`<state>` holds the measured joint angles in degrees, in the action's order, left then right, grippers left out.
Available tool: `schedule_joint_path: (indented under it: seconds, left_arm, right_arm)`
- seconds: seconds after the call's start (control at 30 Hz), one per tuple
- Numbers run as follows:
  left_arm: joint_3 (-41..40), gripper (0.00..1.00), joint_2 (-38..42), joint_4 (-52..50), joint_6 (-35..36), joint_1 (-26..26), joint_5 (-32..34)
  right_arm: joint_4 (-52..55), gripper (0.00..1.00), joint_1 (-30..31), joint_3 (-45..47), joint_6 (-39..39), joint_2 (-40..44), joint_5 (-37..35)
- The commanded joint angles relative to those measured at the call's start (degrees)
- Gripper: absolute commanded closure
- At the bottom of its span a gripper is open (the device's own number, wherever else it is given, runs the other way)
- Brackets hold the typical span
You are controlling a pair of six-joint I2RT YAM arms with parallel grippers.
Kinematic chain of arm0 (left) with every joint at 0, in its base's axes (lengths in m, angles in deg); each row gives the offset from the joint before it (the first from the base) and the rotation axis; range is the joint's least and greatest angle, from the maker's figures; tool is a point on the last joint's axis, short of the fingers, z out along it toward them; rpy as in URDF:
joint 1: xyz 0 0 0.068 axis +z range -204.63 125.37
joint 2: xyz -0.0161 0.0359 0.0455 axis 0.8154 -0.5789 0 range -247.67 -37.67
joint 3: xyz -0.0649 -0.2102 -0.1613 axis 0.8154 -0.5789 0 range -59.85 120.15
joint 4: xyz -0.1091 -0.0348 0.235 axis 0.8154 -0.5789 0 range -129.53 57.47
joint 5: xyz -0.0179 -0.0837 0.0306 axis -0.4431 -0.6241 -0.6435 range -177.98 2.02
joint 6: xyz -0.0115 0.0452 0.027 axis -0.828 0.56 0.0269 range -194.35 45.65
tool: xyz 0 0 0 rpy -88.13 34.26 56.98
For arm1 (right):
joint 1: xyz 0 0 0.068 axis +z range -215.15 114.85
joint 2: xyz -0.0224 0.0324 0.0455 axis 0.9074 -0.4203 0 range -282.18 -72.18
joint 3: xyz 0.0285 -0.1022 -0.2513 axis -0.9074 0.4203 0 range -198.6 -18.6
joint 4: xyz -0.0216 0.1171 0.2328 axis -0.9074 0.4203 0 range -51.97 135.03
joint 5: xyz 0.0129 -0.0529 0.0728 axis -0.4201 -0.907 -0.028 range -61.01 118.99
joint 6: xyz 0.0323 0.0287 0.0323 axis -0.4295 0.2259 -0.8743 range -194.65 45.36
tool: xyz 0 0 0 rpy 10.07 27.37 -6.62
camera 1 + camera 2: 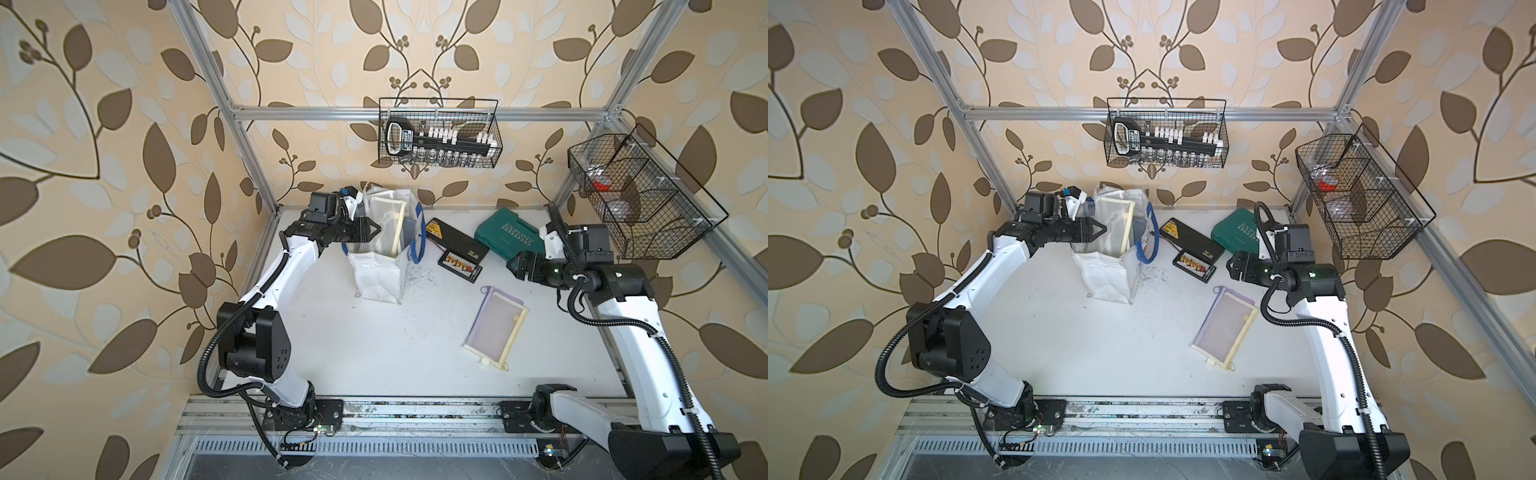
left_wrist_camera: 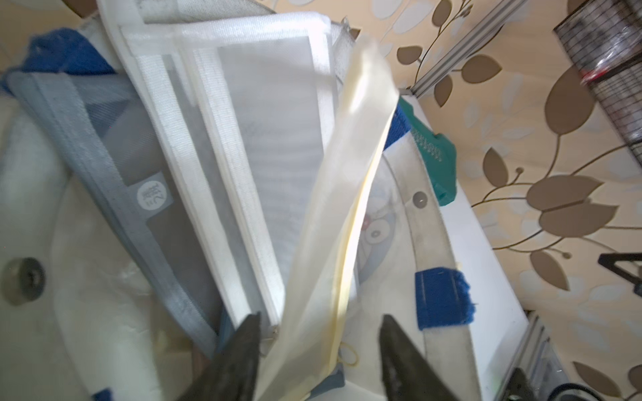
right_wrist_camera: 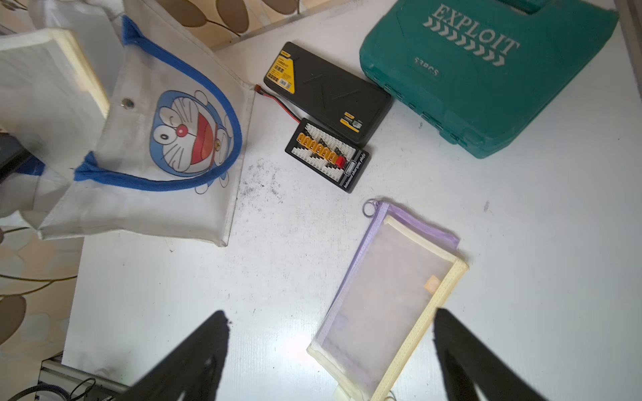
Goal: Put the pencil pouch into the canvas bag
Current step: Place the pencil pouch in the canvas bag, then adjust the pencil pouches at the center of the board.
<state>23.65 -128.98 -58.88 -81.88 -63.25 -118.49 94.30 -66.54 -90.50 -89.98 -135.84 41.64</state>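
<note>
Cream-trimmed mesh, the pencil pouch (image 1: pixel 388 226) stands on end inside the canvas bag (image 1: pixel 376 274), its upper part sticking out above the bag's open mouth in both top views (image 1: pixel 1115 226). The left gripper (image 1: pixel 374 230) hangs at that mouth. In the left wrist view its jaws stand apart, and the pouch's cream edge (image 2: pixel 323 208) runs between the fingers (image 2: pixel 399 347) without being pinched. Two more pouches sit in the bag beside it, one white-trimmed pouch (image 2: pixel 225 121) and one grey-trimmed pouch (image 2: pixel 104 139).

The bag stands upright near the back of the table (image 1: pixel 374 353), with blue strap handles and a cartoon cat face on one side (plain in the right wrist view (image 3: pixel 139 208)).

A purple pouch (image 1: pixel 494 328) lies flat on the table well apart from the bag, with a cream-edged one overlapping it. The right gripper (image 1: pixel 513 266) hovers above the table near it, jaws wide apart and empty.

A black battery pack (image 1: pixel 455 241) and a connector board (image 1: pixel 459 266) lie touching between the bag and a green tool case (image 1: pixel 509 235).
</note>
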Motion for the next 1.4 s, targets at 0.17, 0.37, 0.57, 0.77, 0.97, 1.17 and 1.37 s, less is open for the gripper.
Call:
schedule_joint_path:
  seconds: [0.17,0.37,0.57,0.77,0.97,1.17,1.37]
  left_arm:
    - [3.24,0.15,11.9,-6.4,-0.13,-2.86,13.08]
    - [2.89,0.05,15.81,-14.11,-1.7,-15.28,25.08]
    - [0.88,0.03,18.58,-18.52,-8.09,-30.58,26.7]
    - [0.55,0.01,13.82,-19.15,-12.13,-41.75,25.99]
    - [1.59,0.01,4.77,-16.54,-16.18,-43.67,17.54]
    - [2.04,0.01,-2.81,-16.28,-19.41,-44.7,15.3]
    - [3.46,0.01,-8.48,-17.95,-20.52,-46.31,16.61]
  right_arm:
    - [-3.96,0.0,-5.15,11.38,-4.59,-1.45,4.71]
    - [-9.34,0.0,-8.47,20.96,-9.74,-1.97,7.97]
    - [-15.67,0.01,-11.3,29.32,-15.22,-2.55,9.1]
    - [-23.49,0.01,-12.76,38.62,-19.75,-0.54,10.16]
    - [-28.8,0.0,-13.11,44.14,-20.31,-0.06,10.11]
    - [-33.47,0.0,-13.11,47.16,-19.93,-3.05,11.63]
    - [-36.92,0.01,-13.11,48.33,-19.65,-6.52,12.39]
